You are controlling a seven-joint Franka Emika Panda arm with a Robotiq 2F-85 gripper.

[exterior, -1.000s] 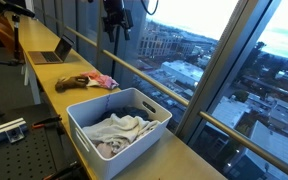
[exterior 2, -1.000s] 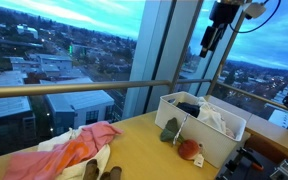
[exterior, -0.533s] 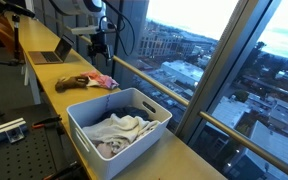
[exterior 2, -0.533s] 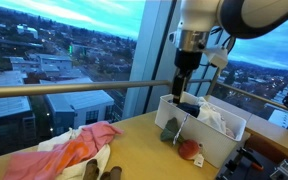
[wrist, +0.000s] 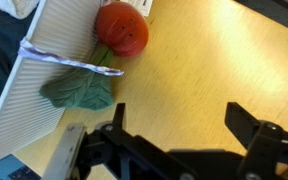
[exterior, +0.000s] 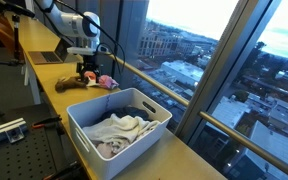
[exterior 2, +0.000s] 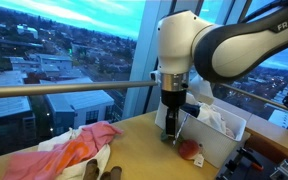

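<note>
Exterior view, arm beyond the bin: gripper (exterior: 87,72) hangs low over the wooden counter (exterior: 44,80) on the far side of the white laundry bin (exterior: 144,145). The jaws are too small here to tell their spread. A pink cloth (exterior: 104,82) lies further from the bin. The green leafy top of a red plush vegetable toy is hidden behind the bin.

Exterior view, arm near: gripper (exterior 2: 171,128) points straight down just beside the bin (exterior 2: 234,123). The green leafy top (exterior 2: 166,132) shows only partly behind the fingers. The toy's red round body (exterior 2: 191,150) lies near it, against the bin.

Wrist view: gripper (wrist: 174,110) spread fully wide and empty, over bare counter. The toy's green leaves lie spread out, touching the bin's ribbed wall (wrist: 19,105). A white strip (wrist: 69,66) crosses their upper edge, and the red body (wrist: 121,28) sits just past that.

Judgement: the leafy top looks light, soft and limp, so it will sag and drape once lifted. Best pinch is the middle of the leaves, jaws parallel to the bin wall, avoiding the strip.
</note>
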